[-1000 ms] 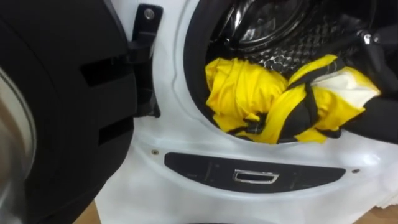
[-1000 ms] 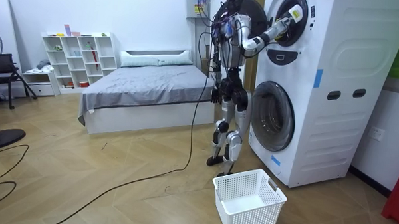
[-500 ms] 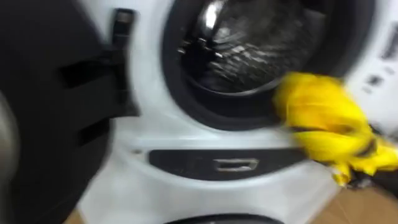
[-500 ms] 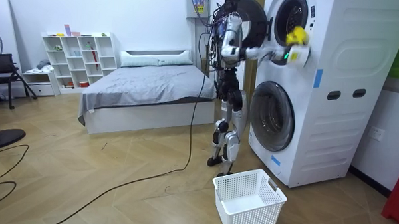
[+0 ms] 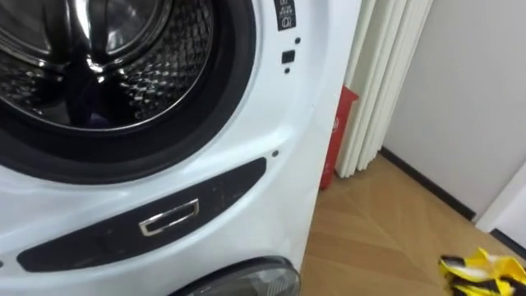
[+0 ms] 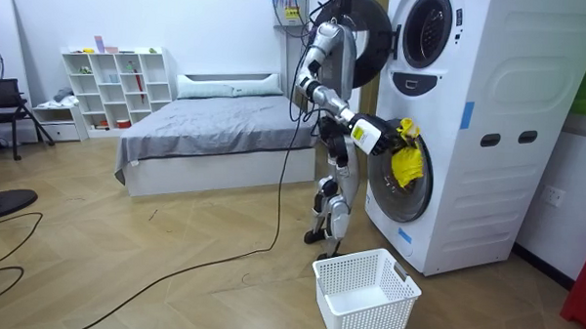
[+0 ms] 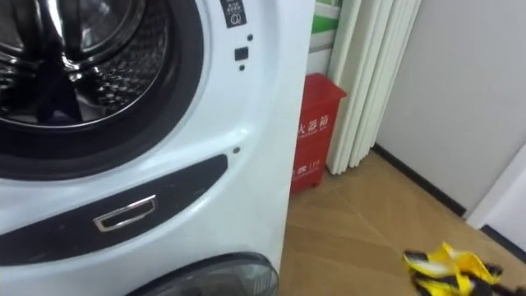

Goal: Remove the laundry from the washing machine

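Now, with the right hand (image 6: 385,132) clenched round the yellow garment (image 6: 406,165), bring it over the laundry basket (image 6: 351,318) below before letting go.

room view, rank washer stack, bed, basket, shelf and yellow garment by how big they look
1. washer stack
2. bed
3. shelf and basket look about alike; the basket stands nearer the camera, so I won't rank them
4. yellow garment in the right hand, smallest
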